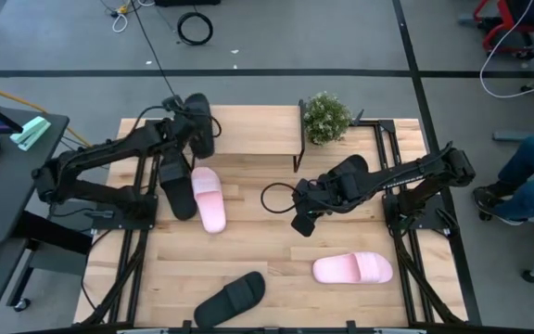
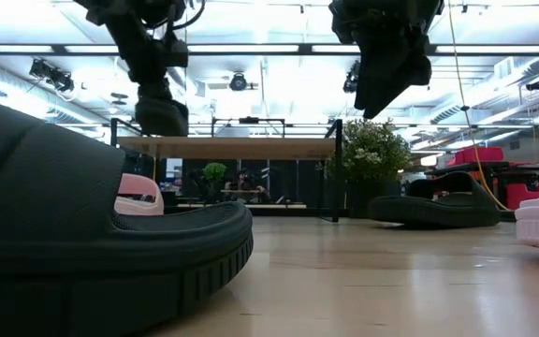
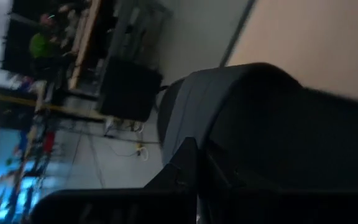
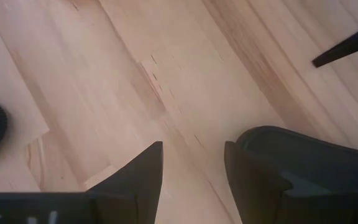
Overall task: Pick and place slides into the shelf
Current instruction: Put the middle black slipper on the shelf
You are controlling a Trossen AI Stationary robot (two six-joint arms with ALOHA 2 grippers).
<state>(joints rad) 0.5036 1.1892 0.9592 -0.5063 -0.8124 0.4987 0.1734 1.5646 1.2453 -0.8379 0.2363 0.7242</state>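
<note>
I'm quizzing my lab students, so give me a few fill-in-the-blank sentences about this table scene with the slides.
1. The left gripper holds a ___ slide at the shelf.
2. The right gripper has its fingers ___.
3. ___ pink slides lie on the table.
4. The potted plant stands beside the ___.

Missing words: black; open; two; shelf

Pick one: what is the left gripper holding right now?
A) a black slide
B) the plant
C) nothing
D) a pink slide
A: the left gripper is shut on a black slide, raised at the shelf's left end; its wrist view is filled by that dark slide. The pink slide beside it lies free on the table.
</note>
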